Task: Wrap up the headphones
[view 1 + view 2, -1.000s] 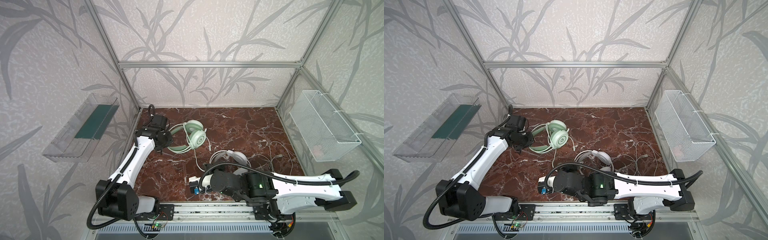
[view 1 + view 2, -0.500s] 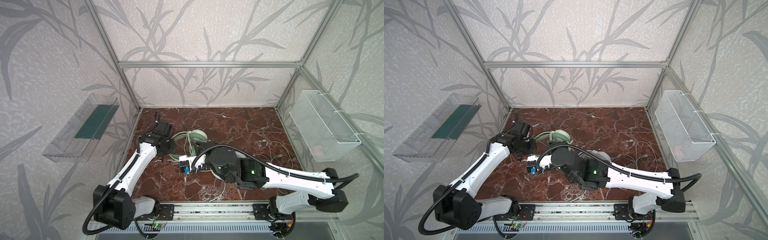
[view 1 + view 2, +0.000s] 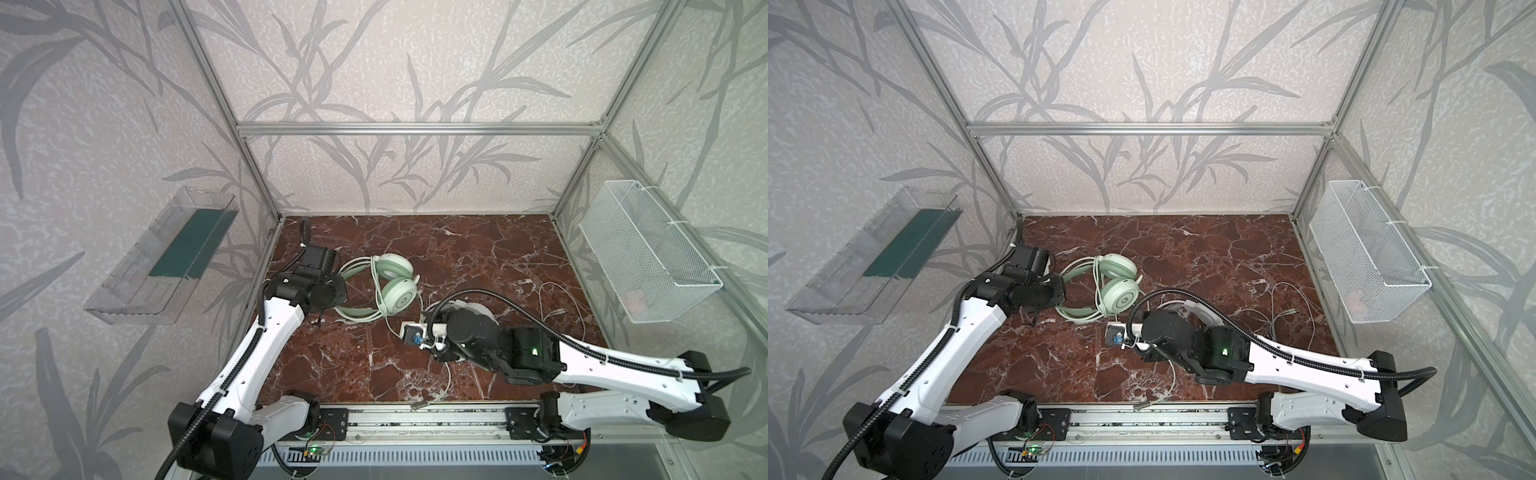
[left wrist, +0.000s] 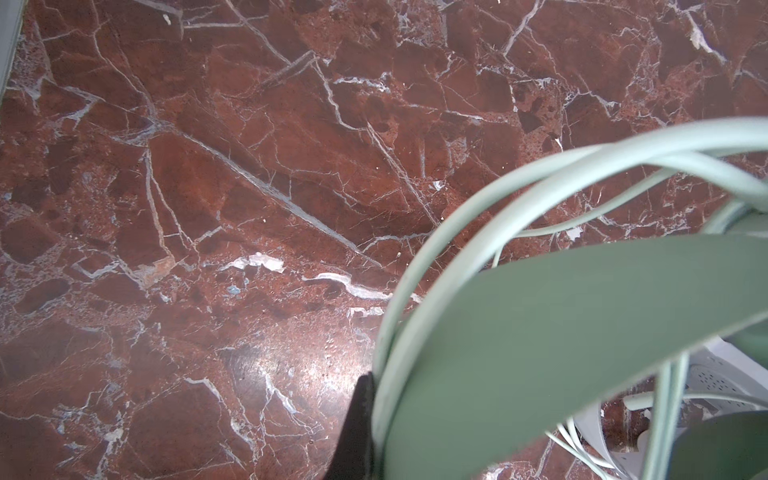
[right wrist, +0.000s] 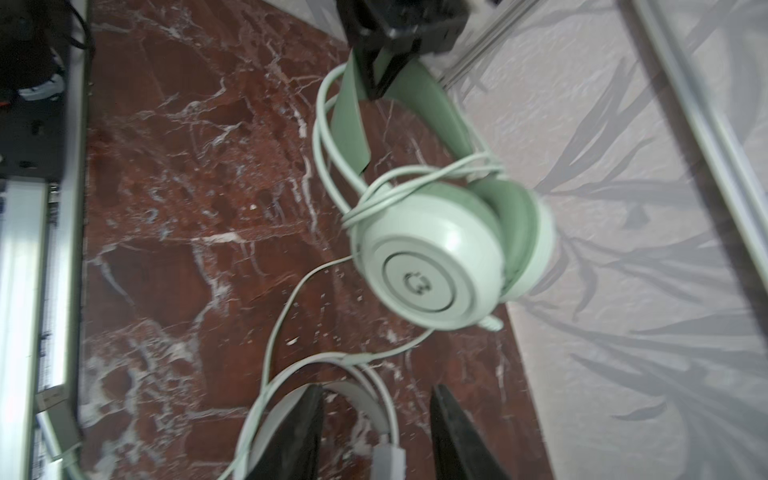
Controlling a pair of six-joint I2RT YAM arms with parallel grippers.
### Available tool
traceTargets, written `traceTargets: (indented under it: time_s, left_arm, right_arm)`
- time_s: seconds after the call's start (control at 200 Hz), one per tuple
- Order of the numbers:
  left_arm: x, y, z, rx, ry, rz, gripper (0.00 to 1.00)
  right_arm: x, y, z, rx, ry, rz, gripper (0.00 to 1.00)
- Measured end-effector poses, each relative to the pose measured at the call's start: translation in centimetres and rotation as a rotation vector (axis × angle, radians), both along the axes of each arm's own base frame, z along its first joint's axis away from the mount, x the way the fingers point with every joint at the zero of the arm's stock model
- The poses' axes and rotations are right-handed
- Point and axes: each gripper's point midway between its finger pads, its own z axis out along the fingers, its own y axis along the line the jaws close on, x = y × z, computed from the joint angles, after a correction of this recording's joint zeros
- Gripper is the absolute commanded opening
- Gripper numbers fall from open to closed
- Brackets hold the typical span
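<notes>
Starting at the front rail [image 3: 415,419], a pale cable's metal plug [image 3: 419,403] lies at the very front edge of the red-brown marble table [image 3: 478,249]. Just behind it the right arm [image 3: 602,365] reaches in low from the right. The right wrist view shows the right gripper [image 5: 376,388] with its two dark fingers [image 5: 309,428] spread apart and clamping nothing; bare table, a curve of white band and a strand of pale cable show in the gap. The white headset [image 3: 482,309] sits mostly hidden beneath that wrist, near the table's middle, with only a little of its white shell showing, and thin white cables [image 3: 557,299] sprawl loose on the table to its right. Just beyond it and to the left lies the mint-green headset [image 3: 399,297], its two round cups together by the table's centre and its headband [image 4: 561,332] arcing toward the left wall. Several turns of its mint cable [image 5: 415,183] cross the band just above the cups, and one strand trails off toward the right gripper. The left gripper [image 5: 382,79] is clamped tight on the top of that headband, and the left wrist view shows one dark finger [image 4: 357,428] against the band's edge. On the side walls hang a clear plastic bin [image 3: 166,257] at left and a white wire basket [image 3: 648,257] at right.
</notes>
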Motion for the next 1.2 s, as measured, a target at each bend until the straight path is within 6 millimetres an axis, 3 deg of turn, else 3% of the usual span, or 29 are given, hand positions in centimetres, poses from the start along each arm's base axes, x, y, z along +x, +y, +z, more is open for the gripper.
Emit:
traceTargets:
  time_s: [0.135, 0.33, 0.465, 0.69, 0.9, 1.204]
  left_arm:
    - [-0.2, 0.0, 0.0, -0.001, 0.003, -0.001, 0.00]
    - [-0.3, -0.1, 0.2, -0.007, -0.001, -0.004, 0.00]
    - [-0.4, -0.1, 0.3, -0.010, -0.004, -0.005, 0.00]
    - [-0.5, -0.3, 0.3, -0.018, -0.001, -0.012, 0.00]
    - [-0.7, -0.4, 0.2, -0.018, 0.007, -0.016, 0.00]
    - [-0.8, -0.4, 0.2, -0.017, 0.011, -0.017, 0.00]
  right_arm:
    - [-2.9, -2.6, -6.5, -0.035, 0.276, -0.077, 0.43]
    - [-6.1, -5.1, -12.1, -0.013, 0.559, -0.232, 0.47]
    - [-6.8, -6.4, -15.6, -0.014, 0.671, -0.371, 0.48]
    - [-6.3, -6.3, -20.2, -0.079, 0.757, -0.561, 0.40]
    - [-5.4, -6.3, -23.0, -0.142, 0.828, -0.702, 0.31]
    - [-4.0, -4.4, -23.0, -0.087, 0.851, -0.756, 0.14]
